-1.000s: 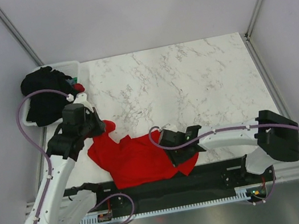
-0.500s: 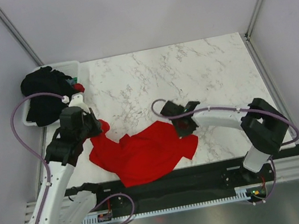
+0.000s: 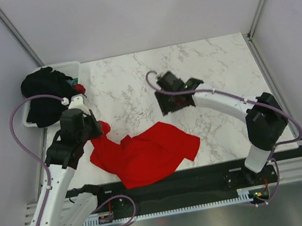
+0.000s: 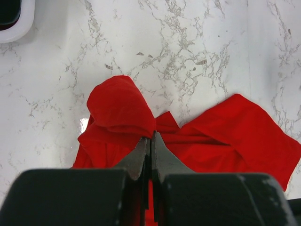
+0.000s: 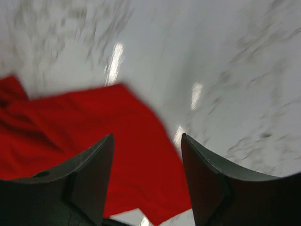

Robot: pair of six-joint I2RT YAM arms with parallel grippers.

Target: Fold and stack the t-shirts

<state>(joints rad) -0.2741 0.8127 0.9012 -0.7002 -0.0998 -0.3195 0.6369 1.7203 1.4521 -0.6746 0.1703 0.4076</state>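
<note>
The red t-shirt lies crumpled on the marble table near the front edge, left of centre. My left gripper is shut on a raised fold at its left end; in the left wrist view the fingertips pinch the red fabric. My right gripper is open and empty, above bare table beyond the shirt's far right edge. In the right wrist view the gripper hangs over the shirt's corner without touching it. Black t-shirts are heaped in the white tub at the far left.
The tub's corner shows in the left wrist view. The marble table stretches to the back and right. Grey walls and metal posts close the cell. A black strip runs along the front edge.
My right gripper has moved from the shirt's near right part away towards the table's middle and is now off the fabric. The shirt's right side has spread farther back. The left gripper has barely moved.
</note>
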